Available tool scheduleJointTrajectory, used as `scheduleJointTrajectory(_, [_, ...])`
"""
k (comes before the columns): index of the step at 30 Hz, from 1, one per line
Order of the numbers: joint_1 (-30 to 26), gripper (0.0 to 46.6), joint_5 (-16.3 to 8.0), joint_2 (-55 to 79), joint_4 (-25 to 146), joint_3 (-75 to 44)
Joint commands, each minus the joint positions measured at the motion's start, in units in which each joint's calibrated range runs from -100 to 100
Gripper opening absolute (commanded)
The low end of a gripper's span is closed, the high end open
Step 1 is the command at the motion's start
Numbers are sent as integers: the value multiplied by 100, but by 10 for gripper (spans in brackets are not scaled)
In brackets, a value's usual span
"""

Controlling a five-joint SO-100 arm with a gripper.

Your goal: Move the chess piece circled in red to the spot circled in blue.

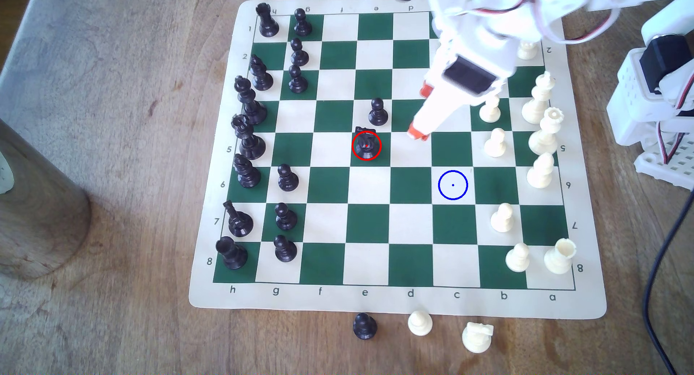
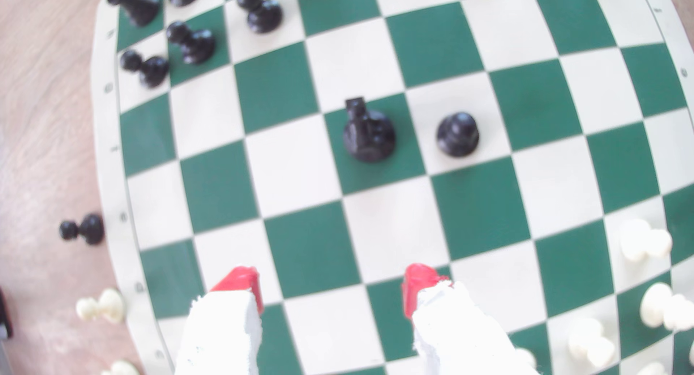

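The black knight (image 1: 366,144) (image 2: 368,135) stands upright on a green square mid-board, ringed in red. The blue-ringed cream square (image 1: 453,185) lies two columns to the exterior view's right and one row nearer the front, with nothing on it. My gripper (image 1: 420,112) (image 2: 330,285) hovers over the board to the exterior view's right of the knight, apart from it. It is open, its red fingertips (image 2: 240,281) spread wide with nothing between them.
A black pawn (image 1: 377,112) (image 2: 457,134) stands one square from the knight. Black pieces line the exterior view's left columns and cream pieces (image 1: 495,142) the right. Off the front edge sit a black pawn (image 1: 364,326), a cream pawn (image 1: 420,322) and a cream knight (image 1: 477,335).
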Motion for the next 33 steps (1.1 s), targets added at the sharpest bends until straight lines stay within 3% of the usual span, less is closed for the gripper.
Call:
scheduleJointTrajectory(1, [-83, 208, -20, 408, -164, -926])
scheduleJointTrajectory(12, [-20, 213, -5, 1647, -828, -1262])
scheduleJointTrajectory(33, [26, 209, -5, 2717, -1131, -1833])
